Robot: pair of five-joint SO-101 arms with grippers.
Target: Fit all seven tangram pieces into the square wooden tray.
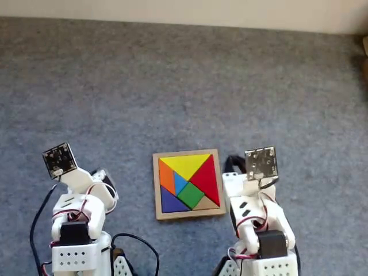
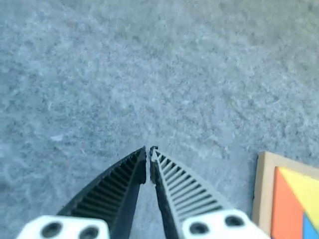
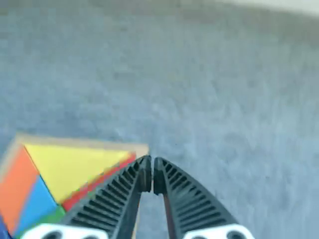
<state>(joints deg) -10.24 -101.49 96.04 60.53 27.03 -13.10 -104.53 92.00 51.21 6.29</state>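
step: likely final check. The tray [image 1: 156, 190] reads full, so park both arms clear of the rim.
how: if a piece sits proud, press straight down with closed tips. A sideways shove could pop its neighbours out.
left pincer [image 2: 148, 152]: tips together, empty, over bare surface [image 1: 172, 86], near a tray corner.
right pincer [image 3: 148, 164]: tips together, empty, beside a tray corner.
tray: low centre of high frame, flat, between the arms.
contents: yellow [image 1: 185, 165] top, red [image 1: 206, 181] right, orange [image 1: 167, 177] left, light blue [image 1: 180, 184] and green [image 1: 190, 195] mid, dark blue [image 1: 169, 202] lower left.
open point: tan wedge [image 1: 207, 202] lower right is either a piece or bare floor, can't tell.
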